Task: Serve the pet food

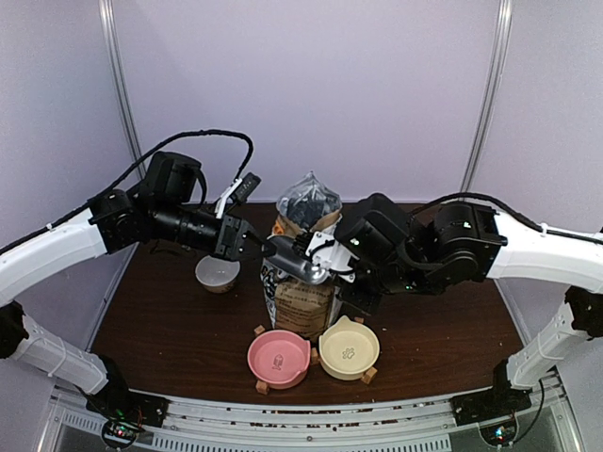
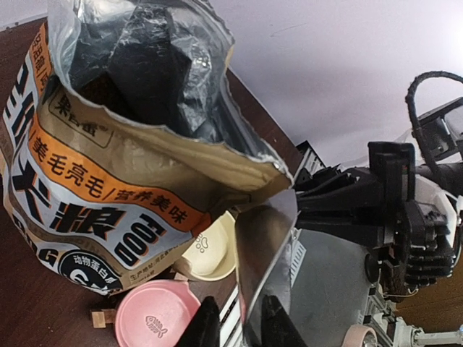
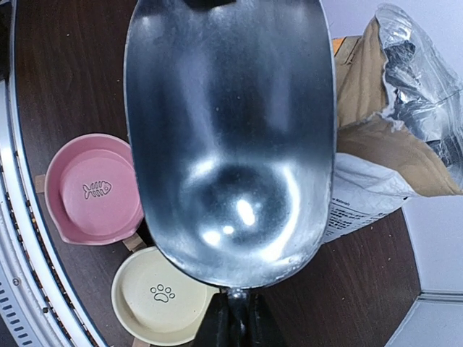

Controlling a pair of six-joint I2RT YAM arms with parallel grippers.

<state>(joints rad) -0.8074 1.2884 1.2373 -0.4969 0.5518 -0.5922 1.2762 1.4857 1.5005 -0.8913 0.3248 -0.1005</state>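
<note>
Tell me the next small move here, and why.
Probably close the left gripper on the front edge of the scoop, held by the right gripper, to steady it while the right gripper lets go and regrips the handle. The scoop is empty, and the pink bowl and cream bowl hold nothing.

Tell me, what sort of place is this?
Probably a robot test booth, not a home: plain pale walls with metal poles, two arms fixed at a dark table, and staged props: pet food bag, pink bowl, cream bowl, and a scoop in the right gripper.
</note>
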